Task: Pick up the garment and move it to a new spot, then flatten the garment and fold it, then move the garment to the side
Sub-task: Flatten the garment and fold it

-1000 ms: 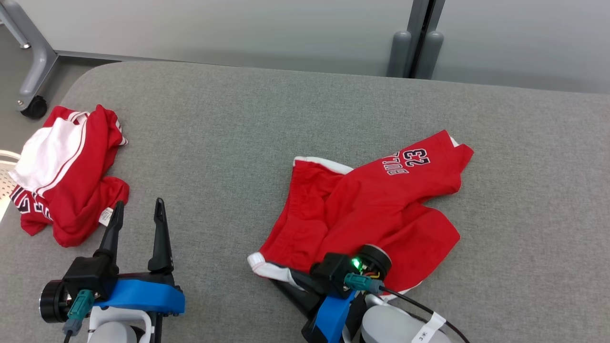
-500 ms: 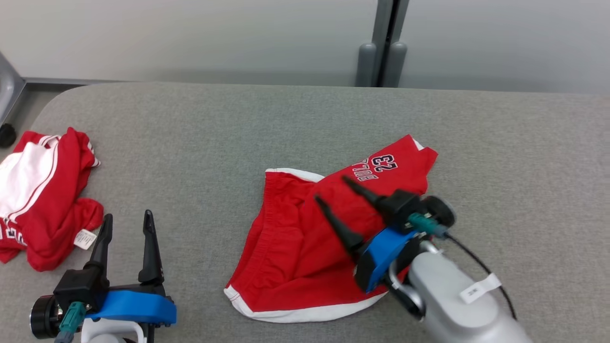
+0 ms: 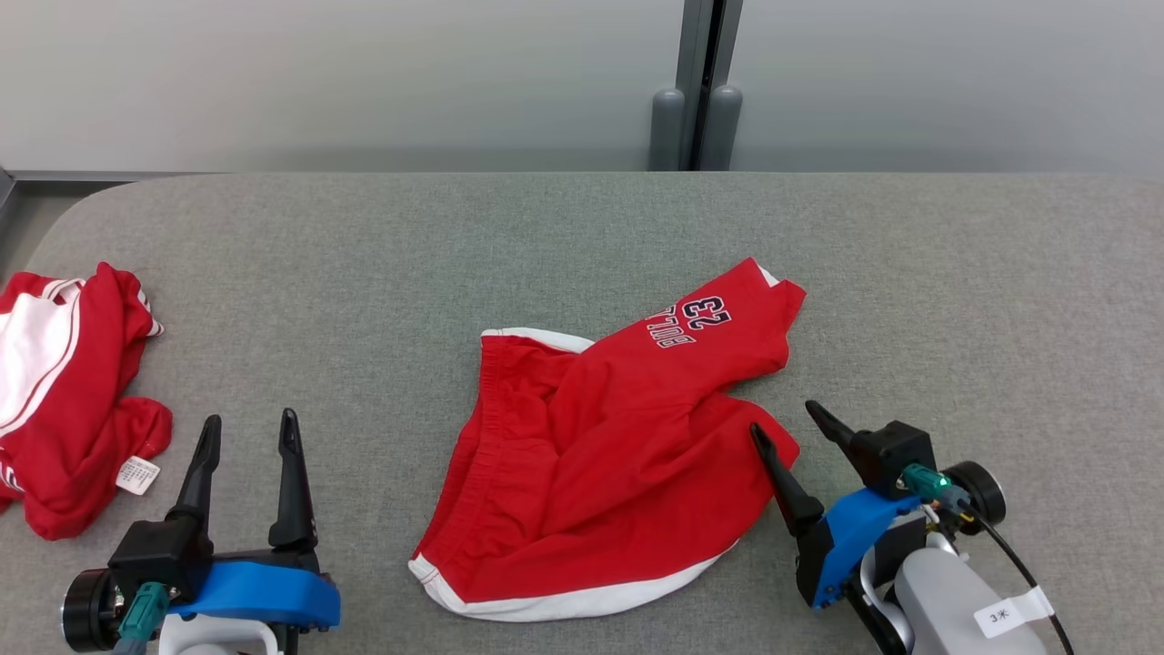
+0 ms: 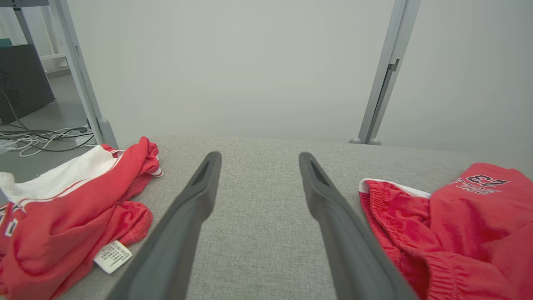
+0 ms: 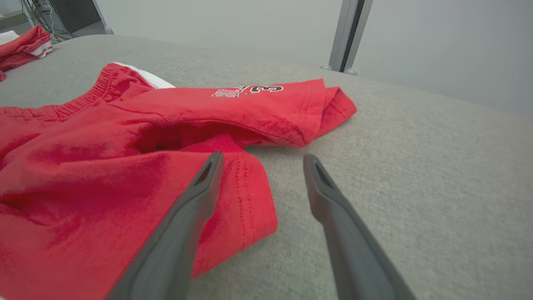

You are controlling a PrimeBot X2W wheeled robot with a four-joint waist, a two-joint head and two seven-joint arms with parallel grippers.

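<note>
while both arms sit at the near edge of the grey padded table, the garment lies on the table near its middle, between the two grippers. it is a pair of red shorts and it is not flat. the cloth is creased, and one leg is folded across toward the far right, where a print with the number 23 reads upside down in the head view. the gathered waistband runs along the side nearer the robot's left. a white band edges the near hem.

left gripper: fingers spread wide, pointing away from the robot, nothing between them. in the left wrist view, bare grey table shows in the gap. this gripper stands apart from the garment, which lies to its right.

right gripper: fingers spread wide, nothing held. it is just beside the corner of the garment's right-hand leg. in the right wrist view, one finger crosses in front of the red hem and the other stands over bare table. whether the first finger touches the cloth cannot be told.

a crumpled red and white heap lies at the table's left edge, well apart from the garment, with a white label showing at its near side. a grey metal post stands behind the table's far edge, against a pale wall.
</note>
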